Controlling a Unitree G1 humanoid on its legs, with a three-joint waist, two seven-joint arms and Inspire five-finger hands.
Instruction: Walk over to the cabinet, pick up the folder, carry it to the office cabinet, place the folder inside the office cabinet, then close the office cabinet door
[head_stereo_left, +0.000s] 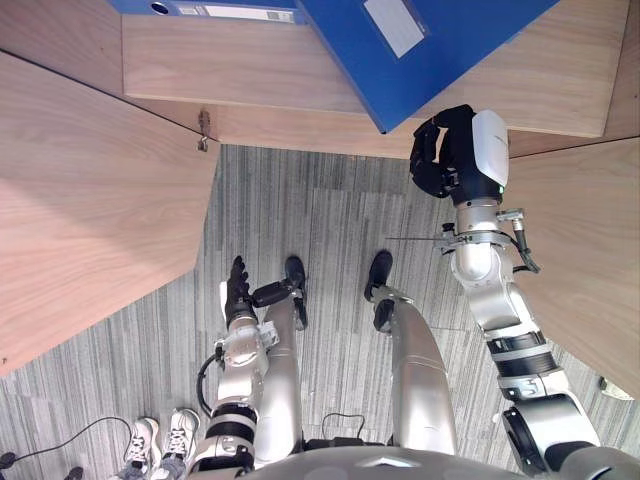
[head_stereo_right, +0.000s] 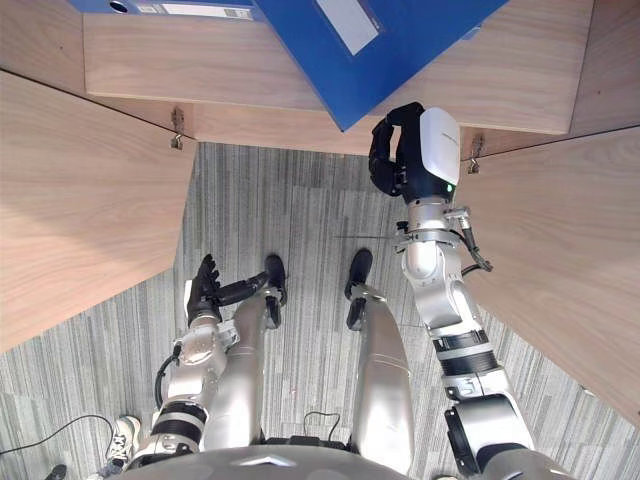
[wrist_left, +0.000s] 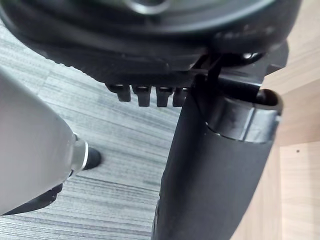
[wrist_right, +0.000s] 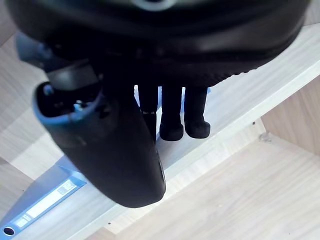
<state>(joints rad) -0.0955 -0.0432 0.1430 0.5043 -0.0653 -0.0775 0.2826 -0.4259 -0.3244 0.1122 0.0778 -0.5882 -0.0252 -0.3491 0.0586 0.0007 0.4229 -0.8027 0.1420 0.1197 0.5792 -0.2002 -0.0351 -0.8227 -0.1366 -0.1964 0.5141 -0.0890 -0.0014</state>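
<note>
Where the office cabinet's shelf (head_stereo_left: 250, 65) ends at its front edge, the blue folder (head_stereo_left: 440, 60) lies flat and askew, one corner overhanging that edge above the floor.

- Second blue folder (head_stereo_left: 210, 10): flat on the same shelf, further back and to the left, apart from the first.
- Right hand (head_stereo_left: 455, 150): raised just beside the overhanging corner, a little short of the folder's slanted edge. Fingers loosely bent, closed round nothing; their tips sit over bare shelf wood.
- Left hand (head_stereo_left: 238, 295): low, well apart from the cabinet. Fingers straight, thumb out, empty.
- Left door (head_stereo_left: 90, 200): swung open, hinge (head_stereo_left: 204, 130) at the shelf's front edge.
- Right door (head_stereo_left: 590, 260): swung open, close beside the right arm.
- Grey striped carpet (head_stereo_left: 310, 220): a bare wedge between the two door edges, narrowest at the shelf.
- A person's white shoes (head_stereo_left: 165, 440): on the carpet, lower left.
</note>
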